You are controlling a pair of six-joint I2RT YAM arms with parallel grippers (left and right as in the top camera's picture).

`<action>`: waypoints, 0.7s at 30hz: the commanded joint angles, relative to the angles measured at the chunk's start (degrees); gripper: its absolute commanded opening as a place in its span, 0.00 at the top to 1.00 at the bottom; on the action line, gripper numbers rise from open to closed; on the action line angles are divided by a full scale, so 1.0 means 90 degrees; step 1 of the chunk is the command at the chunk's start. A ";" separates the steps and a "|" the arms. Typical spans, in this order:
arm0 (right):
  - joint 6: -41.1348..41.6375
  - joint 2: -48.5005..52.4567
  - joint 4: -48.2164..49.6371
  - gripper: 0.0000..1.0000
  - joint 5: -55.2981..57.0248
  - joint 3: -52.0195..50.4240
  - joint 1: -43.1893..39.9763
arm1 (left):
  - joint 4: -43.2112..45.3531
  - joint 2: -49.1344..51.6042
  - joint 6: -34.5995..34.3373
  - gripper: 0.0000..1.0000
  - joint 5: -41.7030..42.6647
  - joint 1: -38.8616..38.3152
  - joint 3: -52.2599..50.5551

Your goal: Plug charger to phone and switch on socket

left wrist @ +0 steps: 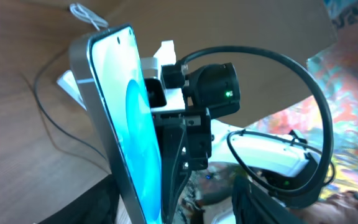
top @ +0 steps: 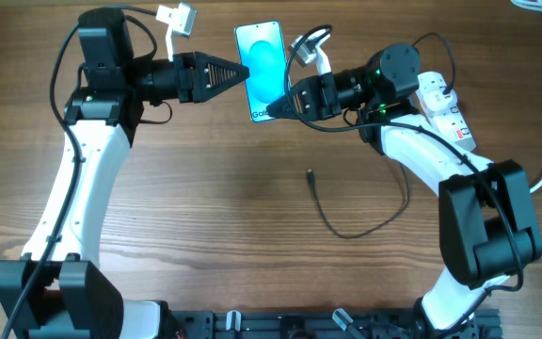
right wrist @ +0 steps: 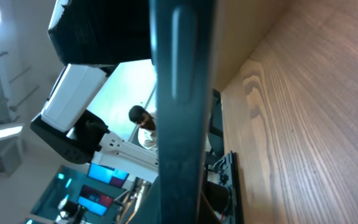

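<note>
phone (top: 263,58): stiff, thin, slick glass, likely light; hold by side edges | right hand (top: 287,102): clamped on its lower corner | left hand (top: 240,75): at left edge, not gripping

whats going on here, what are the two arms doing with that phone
Both arms are at the phone, which looks lifted off the table. The right gripper is shut on its lower corner. The left gripper is at the phone's left edge, but it is open and not gripping. The charger cable's free end lies loose on the table, not plugged into the phone. The socket sits behind the right arm, untouched.
</note>
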 commanded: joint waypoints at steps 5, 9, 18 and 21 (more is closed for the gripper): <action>0.0488 -0.0061 0.0049 0.96 -0.0066 0.0083 0.0345 | 0.0041 -0.0075 -0.0180 0.55 0.0304 -0.0350 0.0017; 0.0576 -0.0061 0.0051 0.96 -0.0068 0.0083 0.0372 | 0.0012 -0.0075 -0.0180 0.53 0.0306 -0.0355 0.0017; 0.1445 -0.0061 0.1059 0.96 0.0240 0.0085 0.0549 | -0.0083 -0.0075 -0.0182 0.54 0.0306 -0.0520 0.0017; 0.1481 -0.0061 0.1095 0.96 0.0330 0.0085 0.0529 | -0.0109 -0.0075 -0.0185 0.67 0.0311 -0.0522 0.0017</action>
